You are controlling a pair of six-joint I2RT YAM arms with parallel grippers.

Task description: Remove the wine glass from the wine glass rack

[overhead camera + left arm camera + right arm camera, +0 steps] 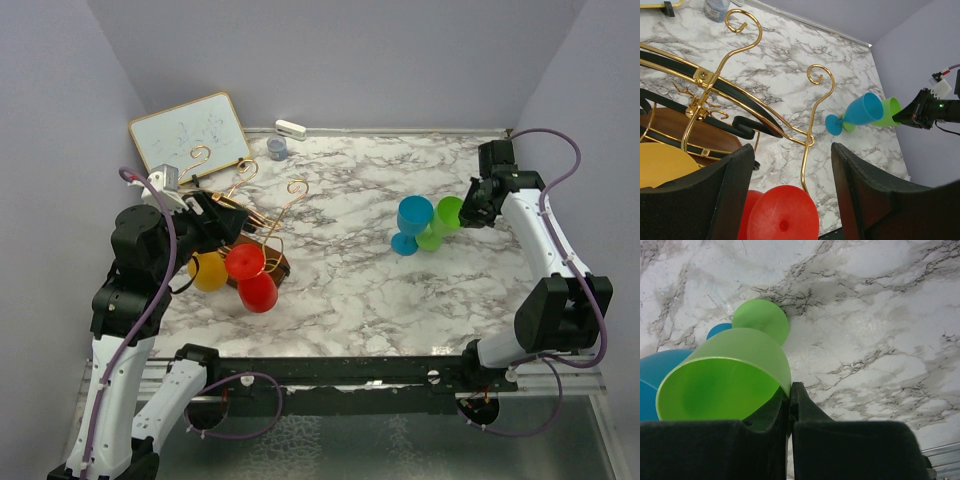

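Right gripper (pixel 790 390) is clamped on the rim of a green glass (pixel 725 375). That glass stands upright on the marble table (pixel 350 270), right of centre and well clear of the rack (pixel 277 264). A blue glass (pixel 413 220) stands upright beside it on its left.

Left gripper (pixel 792 150) hangs over the rack's near side with its fingers spread wide, holding nothing. One red glass (pixel 245 262) (pixel 258 292) and a yellow one (pixel 208 271) sit at the rack, the yellow leftmost. I cannot tell whether they hang from the hooks. A whiteboard (pixel 190 132) leans against the back-left wall.
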